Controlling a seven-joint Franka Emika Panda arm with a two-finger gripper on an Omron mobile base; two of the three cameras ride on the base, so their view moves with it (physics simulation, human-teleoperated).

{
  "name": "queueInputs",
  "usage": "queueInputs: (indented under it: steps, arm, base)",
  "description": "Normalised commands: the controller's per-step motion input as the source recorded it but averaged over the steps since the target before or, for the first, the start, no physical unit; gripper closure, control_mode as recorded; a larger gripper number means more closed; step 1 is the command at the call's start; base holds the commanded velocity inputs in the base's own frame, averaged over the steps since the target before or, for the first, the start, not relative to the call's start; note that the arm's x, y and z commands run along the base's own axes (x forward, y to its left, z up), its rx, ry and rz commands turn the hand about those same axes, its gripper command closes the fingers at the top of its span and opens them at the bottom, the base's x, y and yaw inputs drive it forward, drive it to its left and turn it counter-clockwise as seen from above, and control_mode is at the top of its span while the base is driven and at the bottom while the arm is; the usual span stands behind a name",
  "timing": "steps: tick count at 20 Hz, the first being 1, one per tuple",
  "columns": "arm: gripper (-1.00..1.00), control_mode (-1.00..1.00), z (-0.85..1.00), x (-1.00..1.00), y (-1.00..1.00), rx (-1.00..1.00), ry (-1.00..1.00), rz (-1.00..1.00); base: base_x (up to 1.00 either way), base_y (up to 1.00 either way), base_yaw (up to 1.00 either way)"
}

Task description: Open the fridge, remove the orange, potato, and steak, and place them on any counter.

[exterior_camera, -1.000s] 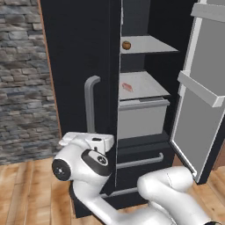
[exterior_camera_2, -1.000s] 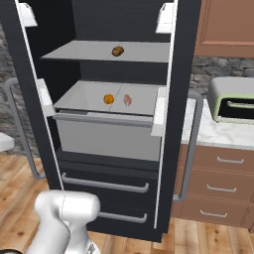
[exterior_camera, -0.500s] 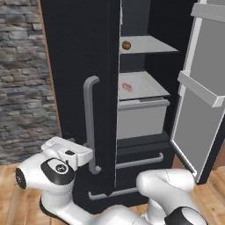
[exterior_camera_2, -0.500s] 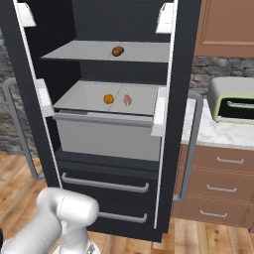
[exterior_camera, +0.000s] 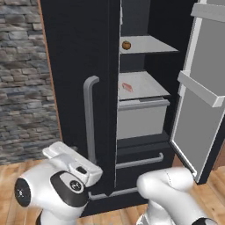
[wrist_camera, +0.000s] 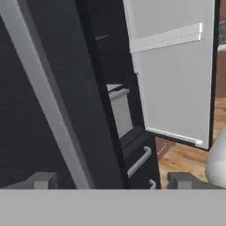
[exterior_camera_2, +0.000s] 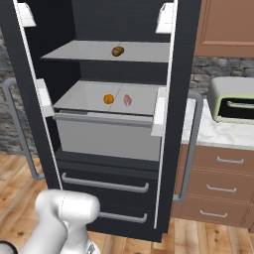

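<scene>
The black fridge (exterior_camera_2: 94, 163) stands with both upper doors swung out, its light grey inside showing. On the upper shelf lies the brown potato (exterior_camera_2: 117, 51) (exterior_camera: 126, 45). One shelf lower, the orange (exterior_camera_2: 108, 99) sits just left of the pinkish steak (exterior_camera_2: 127, 100) (exterior_camera: 127, 87). My gripper (wrist_camera: 112, 181) is open and holds nothing. It hangs low in front of the left door, close to that door's long grey handle (wrist_camera: 44, 97) (exterior_camera: 90, 118). The white marble counter (exterior_camera_2: 213, 133) lies to the right of the fridge.
The right fridge door (exterior_camera: 200, 92) juts out toward me with its pale shelf rail. A toaster oven (exterior_camera_2: 233, 101) stands on the counter above wooden drawers (exterior_camera_2: 218, 183). Two fridge drawers with grey bars (exterior_camera_2: 104, 186) are shut. A stone wall (exterior_camera: 22, 79) lies left.
My arm has swung left and down, bringing the hand low beside the left door's handle. The food has not moved, but the left door has swung slightly further open.
</scene>
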Motion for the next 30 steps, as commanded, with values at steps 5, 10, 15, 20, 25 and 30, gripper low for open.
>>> queueInputs:
  steps: [5,10,15,20,25,30]
  arm:
    - [-1.00,-1.00,0.05,-0.04,-1.00,0.64,-0.06,0.25]
    - [-1.00,-1.00,0.00,0.00,-0.97,0.58,0.00,0.35]
    - [-1.00,-1.00,0.02,0.14,-0.85,0.45,-0.01,0.28]
    - [-1.00,-1.00,-0.01,0.40,-0.69,0.00,0.01,0.24]
    - [-1.00,-1.00,-0.17,0.21,-1.00,0.01,0.00,0.33]
    - [-1.00,-1.00,-0.15,0.78,-0.82,0.00,-0.04,0.42]
  base:
    - [0.00,0.00,0.00]
    - [0.00,0.00,0.00]
    - [0.00,0.00,0.00]
    - [0.00,0.00,0.00]
    - [0.00,0.00,0.00]
    - [0.00,0.00,0.00]
